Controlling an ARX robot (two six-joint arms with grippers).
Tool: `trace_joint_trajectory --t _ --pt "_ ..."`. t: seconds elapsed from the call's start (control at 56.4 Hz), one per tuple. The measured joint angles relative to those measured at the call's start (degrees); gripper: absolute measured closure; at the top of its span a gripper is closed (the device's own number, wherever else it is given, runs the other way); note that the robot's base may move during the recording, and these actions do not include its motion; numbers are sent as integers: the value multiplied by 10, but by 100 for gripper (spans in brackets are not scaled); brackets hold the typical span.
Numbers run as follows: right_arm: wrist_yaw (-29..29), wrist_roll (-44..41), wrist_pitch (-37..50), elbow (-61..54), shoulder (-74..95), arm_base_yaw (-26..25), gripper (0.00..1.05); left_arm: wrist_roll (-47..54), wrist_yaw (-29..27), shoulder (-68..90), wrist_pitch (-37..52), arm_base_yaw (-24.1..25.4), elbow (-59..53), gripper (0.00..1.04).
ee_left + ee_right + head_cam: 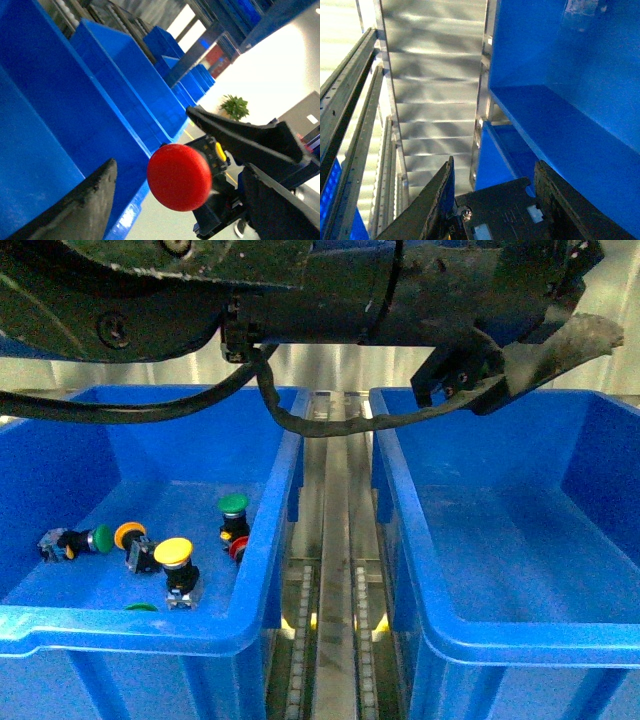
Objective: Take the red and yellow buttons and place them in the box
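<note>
Logging current holdings.

Left end effector (pixel 478 375): open, not holding the red button (pixel 178 176). The button hangs between the right fingers with its domed cap outward, off every surface. In my front view this end effector sits high over the far inner corner of the empty right box (pixel 520 645).

Risk, as I judge it: that corner lies close to the rail gap (pixel 335 540) between the boxes, so a release here could drop the button outside the rim. The grip is on the stubby body, partly hidden, and could slip.

Right end effector (pixel 495 167): clenched on the red button.

Stock in left box (pixel 130 632):
- yellow button (pixel 173 551), near the front wall
- second yellow button (pixel 129 534), just beside it
- second red button (pixel 239 549), against the right wall
- green buttons (pixel 233 504), to be left alone
</note>
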Motion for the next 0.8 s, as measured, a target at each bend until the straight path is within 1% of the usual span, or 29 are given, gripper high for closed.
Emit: trace_joint_trajectory --t 0.053,0.089,0.124,0.213,0.373,0.55,0.656,0.727,0.781,0.798 --pt "-3 -21 27 -25 18 -21 64 10 -32 -7 -18 11 0 12" --pt "-5 -30 35 -34 28 -30 64 20 -54 -15 -30 20 0 6" --pt "-8 -49 56 -45 42 -45 64 24 -73 -24 -35 31 -1 9" --pt "-10 -75 85 -54 59 -66 64 31 -100 -48 -45 52 -4 8" --pt "-18 -136 120 -57 79 -89 64 50 -124 -137 -78 97 -57 8" --pt "-25 -215 121 -57 80 -85 64 82 -144 -274 -108 148 -163 8" --pt "-17 -265 129 -57 80 -72 64 89 -148 -387 -136 187 -235 8" --pt "-2 -306 139 -59 79 -57 64 83 -153 -476 -170 222 -304 8" --pt "9 -329 142 -63 78 -50 64 73 -153 -515 -186 240 -334 8" --pt "11 -336 142 -64 78 -48 64 81 -180 -532 -202 240 -342 9"
